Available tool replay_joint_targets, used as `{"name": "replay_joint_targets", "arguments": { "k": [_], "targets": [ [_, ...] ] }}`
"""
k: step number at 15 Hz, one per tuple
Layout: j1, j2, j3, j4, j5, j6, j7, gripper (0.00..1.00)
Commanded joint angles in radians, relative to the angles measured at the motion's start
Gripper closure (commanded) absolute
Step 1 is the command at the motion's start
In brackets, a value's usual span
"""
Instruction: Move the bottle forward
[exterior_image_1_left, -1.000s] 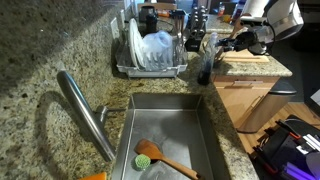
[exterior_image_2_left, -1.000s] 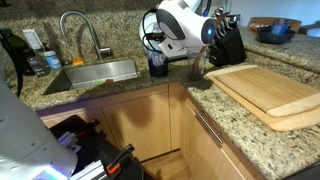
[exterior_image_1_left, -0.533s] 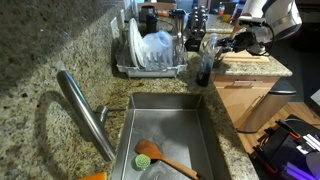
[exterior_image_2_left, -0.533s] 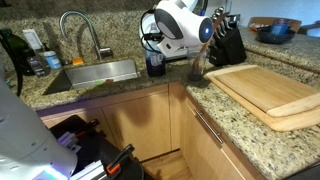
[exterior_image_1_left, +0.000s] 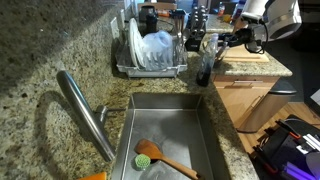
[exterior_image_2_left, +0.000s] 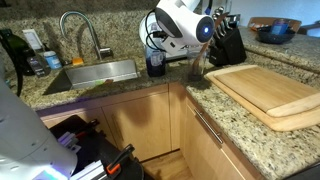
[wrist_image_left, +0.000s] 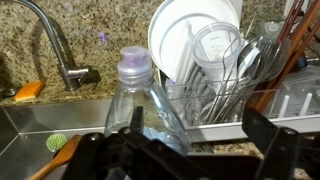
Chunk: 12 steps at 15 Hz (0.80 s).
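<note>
Clear bottle (wrist_image_left: 135, 100) | lavender cap (wrist_image_left: 135, 66) legible in wrist view only | jaws spread apart

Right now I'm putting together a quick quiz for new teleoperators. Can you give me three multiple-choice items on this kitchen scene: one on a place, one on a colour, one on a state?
1. Where does the wooden spoon lie? A on the cutting board; B in the sink; C in the dish rack.
2. What colour is the cap on the bottle? A red; B green; C pale purple.
3. How is the bottle placed? A upright; B on its side; C upside down.

Answers:
1. B, an exterior view shows the spoon lying in the basin.
2. C, the wrist view shows the cap pale purple.
3. A, the wrist view shows the cap at the top.
</note>
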Motion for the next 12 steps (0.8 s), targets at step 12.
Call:
{"name": "replay_joint_targets", "arguments": {
  "k": [12],
  "targets": [
    [-0.023, 0.027, 0.003, 0.023, -0.046, -0.063, 0.075, 0.00]
  ]
}}
